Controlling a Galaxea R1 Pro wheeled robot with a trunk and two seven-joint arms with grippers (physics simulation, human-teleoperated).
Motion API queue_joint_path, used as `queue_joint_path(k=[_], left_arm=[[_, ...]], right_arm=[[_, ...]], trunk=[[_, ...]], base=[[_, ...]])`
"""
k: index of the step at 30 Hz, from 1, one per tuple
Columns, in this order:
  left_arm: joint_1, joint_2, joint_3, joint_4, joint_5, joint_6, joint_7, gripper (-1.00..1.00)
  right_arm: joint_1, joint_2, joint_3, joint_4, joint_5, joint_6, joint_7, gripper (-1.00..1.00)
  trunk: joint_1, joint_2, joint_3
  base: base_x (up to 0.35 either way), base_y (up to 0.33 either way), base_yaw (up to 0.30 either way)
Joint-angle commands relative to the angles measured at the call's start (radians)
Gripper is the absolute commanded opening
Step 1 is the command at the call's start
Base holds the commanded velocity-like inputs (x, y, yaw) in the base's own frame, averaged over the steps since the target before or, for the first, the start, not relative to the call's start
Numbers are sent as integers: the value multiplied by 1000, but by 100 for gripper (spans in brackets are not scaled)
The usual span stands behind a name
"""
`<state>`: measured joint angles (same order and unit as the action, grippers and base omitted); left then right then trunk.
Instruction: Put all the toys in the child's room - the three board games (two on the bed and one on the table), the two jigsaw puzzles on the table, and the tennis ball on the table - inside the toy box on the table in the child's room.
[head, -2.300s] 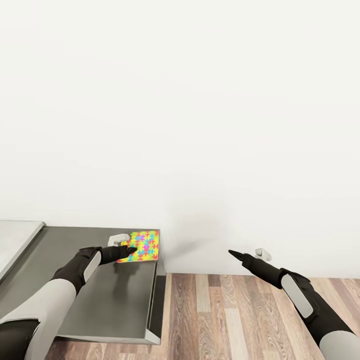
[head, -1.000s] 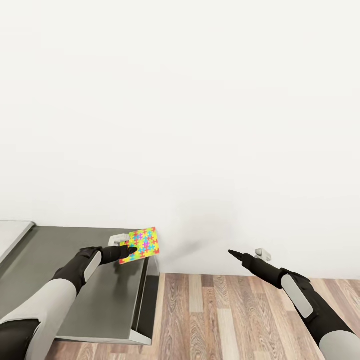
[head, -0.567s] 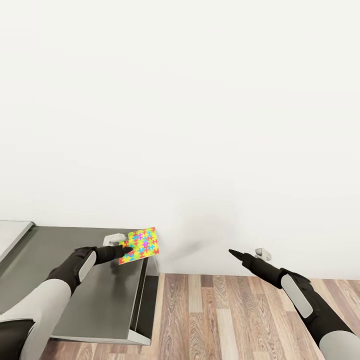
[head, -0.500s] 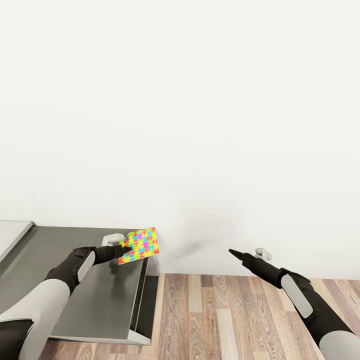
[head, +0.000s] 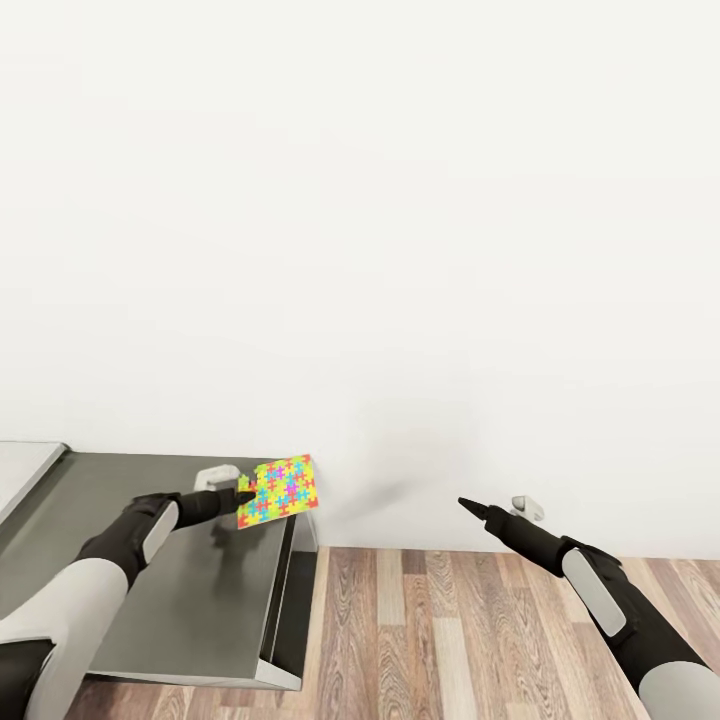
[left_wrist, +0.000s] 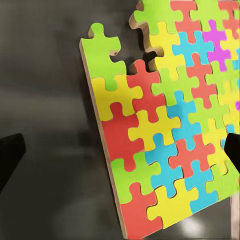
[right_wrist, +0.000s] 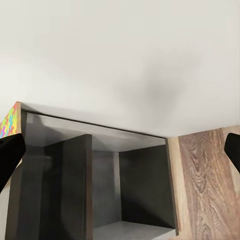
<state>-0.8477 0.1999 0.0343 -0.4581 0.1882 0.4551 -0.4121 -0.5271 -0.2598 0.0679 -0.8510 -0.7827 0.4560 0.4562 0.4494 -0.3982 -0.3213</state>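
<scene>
Lighting: even, diffuse, bright; no single source evident. Simulator render, no grain or noise.

Wall (head: 400, 200): near-white, almost overexposed in the head view; a faint grey smudge of shadow low down, beside the jigsaw puzzle (head: 280, 490).

Worktop (head: 120, 500): dark grey, satin, carrying a soft blurred shadow under the left arm. In the left wrist view it shows pale, smeared reflections and one small bright spot of glare near the puzzle's corner.

Puzzle colours: saturated, edges crisp in the left wrist view.

Fingers (left_wrist: 10, 162): black, featureless, slightly soft at the frame edges in both wrist views.

Floor (head: 480, 630): wood grain sharp, evenly lit.
</scene>
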Motion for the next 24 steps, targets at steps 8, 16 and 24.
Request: queue_joint_path(k=[8, 16, 24], left_arm=[[-1, 63, 27, -2, 5, 20, -242, 100], [-1, 84, 28, -3, 5, 23, -423, 100], [0, 115, 27, -6, 6, 24, -624, 100]], right_arm=[[-1, -1, 1, -1, -8, 5, -1, 100], [-1, -1, 3, -1, -8, 4, -1, 100], [-1, 0, 3, -1, -8, 4, -1, 100]], trunk=[[1, -2, -2], [1, -2, -2], [1, -2, -2]], base=[[0, 0, 0], [0, 0, 0], [0, 0, 0]])
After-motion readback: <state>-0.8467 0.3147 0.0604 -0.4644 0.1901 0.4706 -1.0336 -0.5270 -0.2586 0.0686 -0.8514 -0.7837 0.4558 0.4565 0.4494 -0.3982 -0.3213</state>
